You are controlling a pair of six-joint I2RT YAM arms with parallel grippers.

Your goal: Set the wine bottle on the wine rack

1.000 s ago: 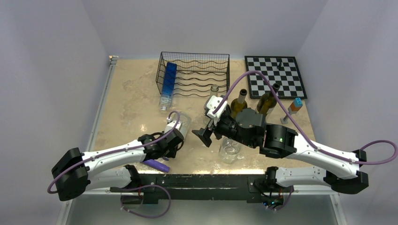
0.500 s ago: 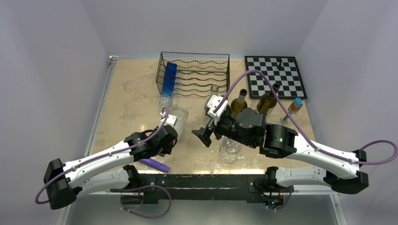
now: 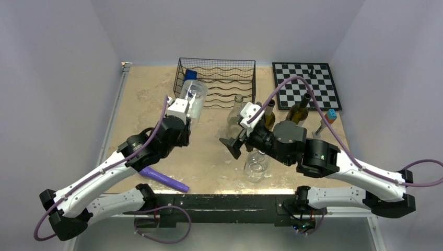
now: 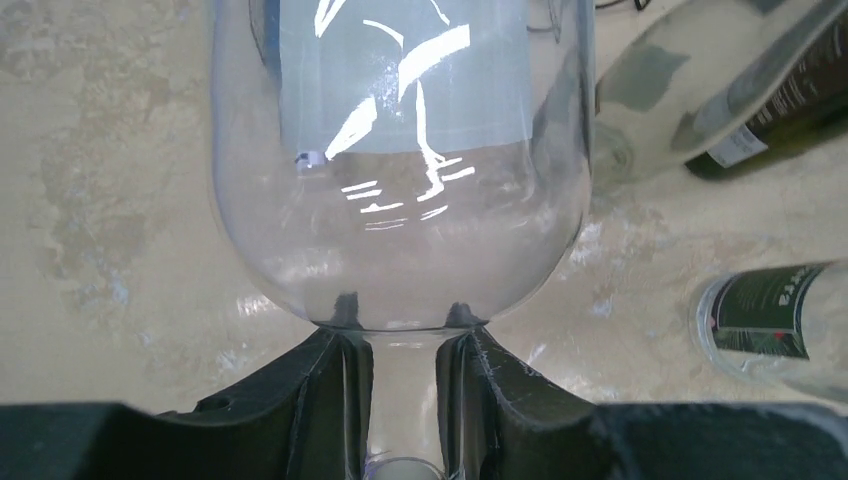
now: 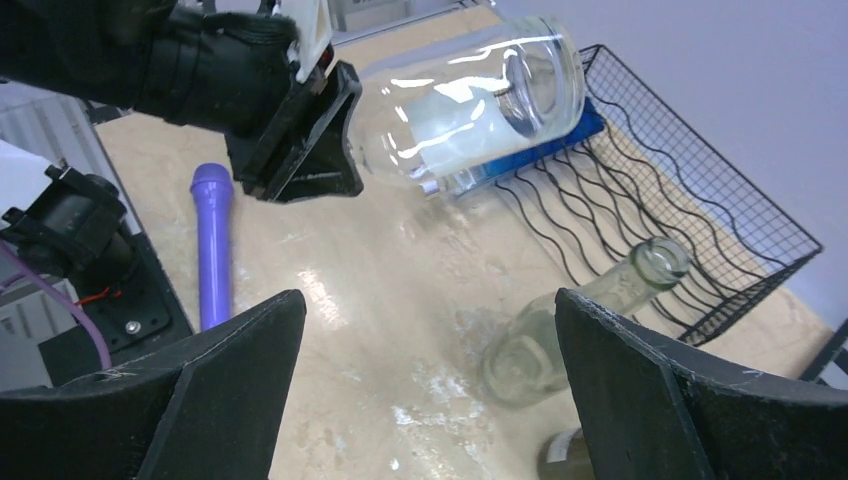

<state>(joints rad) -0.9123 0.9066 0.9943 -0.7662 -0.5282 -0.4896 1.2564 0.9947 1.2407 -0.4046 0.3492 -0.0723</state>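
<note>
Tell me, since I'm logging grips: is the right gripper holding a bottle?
No, the right gripper is wide open with nothing between its fingers; the left gripper holds the clear bottle.

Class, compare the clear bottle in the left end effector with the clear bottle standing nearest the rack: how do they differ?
Pose: the held bottle is tipped sideways, the standing bottle upright. Support: the held bottle hangs from the left end effector, the standing bottle rests on the table. Both are clear glass.

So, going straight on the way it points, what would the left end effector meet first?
Probably the wine rack, near the blue bottle lying in it; the clear bottle it holds would arrive first. Height is unclear.
</note>
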